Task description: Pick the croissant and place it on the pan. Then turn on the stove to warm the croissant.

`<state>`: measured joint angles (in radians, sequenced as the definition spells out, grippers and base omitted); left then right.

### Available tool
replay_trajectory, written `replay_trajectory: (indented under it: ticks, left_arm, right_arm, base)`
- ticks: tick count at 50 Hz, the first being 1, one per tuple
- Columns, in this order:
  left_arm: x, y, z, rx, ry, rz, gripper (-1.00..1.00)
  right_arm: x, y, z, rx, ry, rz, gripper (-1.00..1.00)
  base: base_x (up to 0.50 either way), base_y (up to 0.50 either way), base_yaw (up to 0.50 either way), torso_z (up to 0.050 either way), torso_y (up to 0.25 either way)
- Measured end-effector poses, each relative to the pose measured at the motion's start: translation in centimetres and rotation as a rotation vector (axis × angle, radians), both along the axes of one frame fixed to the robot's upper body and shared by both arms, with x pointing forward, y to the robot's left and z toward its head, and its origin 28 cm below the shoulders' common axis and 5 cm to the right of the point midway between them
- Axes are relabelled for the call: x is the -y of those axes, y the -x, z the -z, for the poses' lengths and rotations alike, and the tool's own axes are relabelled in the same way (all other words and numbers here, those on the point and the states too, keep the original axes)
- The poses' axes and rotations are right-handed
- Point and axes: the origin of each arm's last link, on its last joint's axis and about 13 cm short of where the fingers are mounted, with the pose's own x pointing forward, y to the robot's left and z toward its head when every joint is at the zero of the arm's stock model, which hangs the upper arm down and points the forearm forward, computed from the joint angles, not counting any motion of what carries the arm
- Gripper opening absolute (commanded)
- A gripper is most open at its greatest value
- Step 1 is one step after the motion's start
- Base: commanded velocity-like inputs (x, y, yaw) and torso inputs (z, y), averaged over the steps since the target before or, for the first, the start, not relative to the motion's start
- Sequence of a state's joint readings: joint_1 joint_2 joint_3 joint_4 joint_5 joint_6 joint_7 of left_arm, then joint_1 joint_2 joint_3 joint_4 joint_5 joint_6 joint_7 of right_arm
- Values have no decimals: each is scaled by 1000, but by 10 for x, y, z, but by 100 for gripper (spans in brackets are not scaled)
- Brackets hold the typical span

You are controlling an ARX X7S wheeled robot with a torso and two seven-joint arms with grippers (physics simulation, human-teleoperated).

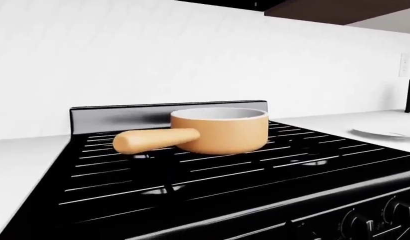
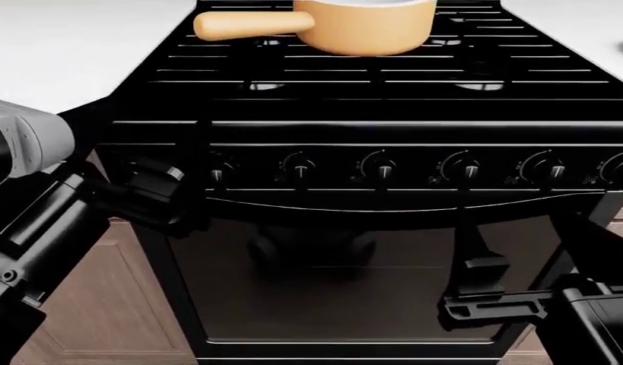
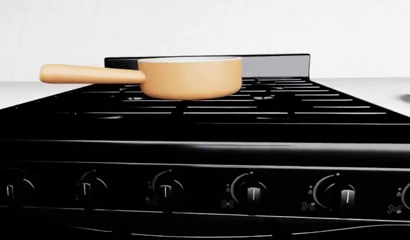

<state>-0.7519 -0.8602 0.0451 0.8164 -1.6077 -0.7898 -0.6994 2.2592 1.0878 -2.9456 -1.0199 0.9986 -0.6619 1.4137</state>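
While the pan [image 2: 367,29] sits on the grates at the back of the stove [image 2: 372,152], its long handle [image 2: 252,24] points away from the plate side and lies level above the grate bars. The pan's white interior shows only as a thin rim in both wrist views, so what lies inside it cannot be told. No croissant shows in any view. A row of black knobs [image 3: 248,192] runs along the stove's front panel, below the grates and above the glass oven door [image 2: 341,281]. White worktop [image 1: 24,165] flanks the stove on both sides, and the edge of a white plate [image 1: 382,132] rests on the worktop beside the stove, on the side away from the pan's handle. The left pincer [image 2: 154,190] hangs in front of the stove's knob panel near its end knob, and the right pincer [image 2: 489,304] hangs before the oven door; both are dark against the black stove, and I cannot tell whether either is released or clenched.
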Motion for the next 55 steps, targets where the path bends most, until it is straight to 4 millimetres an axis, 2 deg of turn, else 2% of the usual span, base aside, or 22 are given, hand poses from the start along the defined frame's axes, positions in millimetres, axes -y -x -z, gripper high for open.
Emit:
replay_trajectory:
  ticks: [13,55]
  left_arm:
    - [0,-1,2,4,-1,3,100]
    - [0,-8,5,-5,-3,3,100]
  right_arm:
    - [1,-9,-3,3,20,-3,100]
    - [0,-58,-6,-59,124,45,100]
  base:
    - [0,0,0,0,0]
    - [0,0,0,0,0]
